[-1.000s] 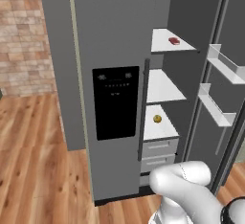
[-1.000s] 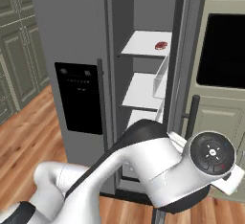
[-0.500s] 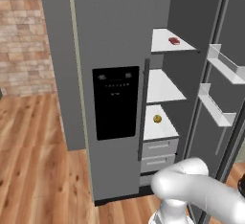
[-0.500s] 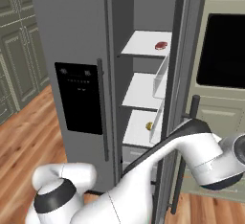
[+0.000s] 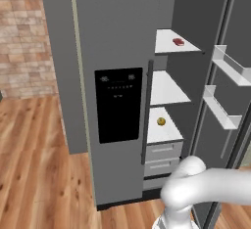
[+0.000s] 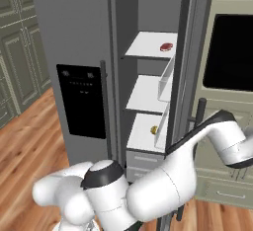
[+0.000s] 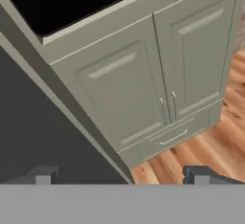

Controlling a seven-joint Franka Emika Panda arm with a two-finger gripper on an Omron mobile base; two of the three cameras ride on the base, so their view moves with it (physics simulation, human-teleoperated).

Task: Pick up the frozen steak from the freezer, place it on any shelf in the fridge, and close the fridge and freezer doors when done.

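Frozen steak [image 5: 178, 41] lying on the top fridge shelf [image 5: 166, 43], fridge door [image 5: 221, 105] swung open on the right, freezer door [image 5: 112, 81] shut on the left, gripper [image 7: 119, 174] fingers apart with nothing between them, facing green cabinets [image 7: 158, 79], yellow fruit [image 5: 161, 121] on the lower shelf

The arm [image 6: 197, 151] has swung right, reaching past the open fridge door [image 6: 190, 57] toward the cabinets [image 7: 158, 84].
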